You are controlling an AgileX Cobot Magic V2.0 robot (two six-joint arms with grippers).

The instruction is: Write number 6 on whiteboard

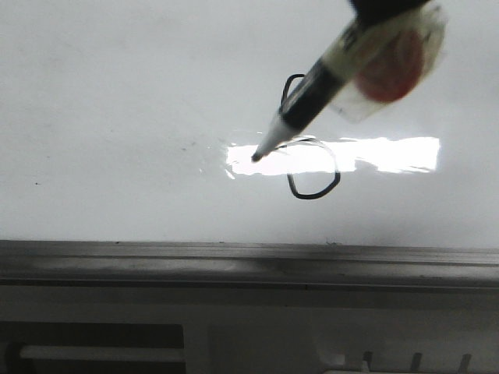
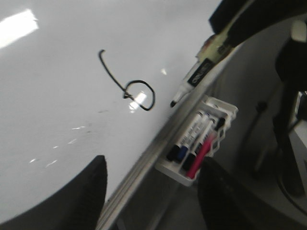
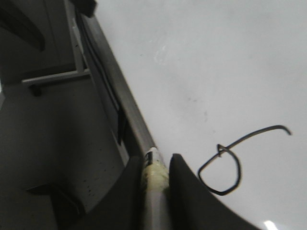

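A black number 6 (image 1: pixel 313 173) is drawn on the whiteboard (image 1: pixel 117 117), its loop partly inside a bright glare. It also shows in the left wrist view (image 2: pixel 139 93) and the right wrist view (image 3: pixel 220 167). My right gripper (image 3: pixel 156 167) is shut on a marker (image 1: pixel 312 93). The marker's tip (image 1: pixel 256 157) hangs just left of the loop, lifted off the board as far as I can tell. In the left wrist view the marker (image 2: pixel 192 81) points down at the board's edge. My left gripper (image 2: pixel 151 191) is open and empty over the board's rail.
A grey metal rail (image 1: pixel 249 261) runs along the board's near edge. A white tray (image 2: pixel 201 139) holding several markers hangs beside the rail. A dark cable and arm parts (image 2: pixel 288 96) stand beyond the tray.
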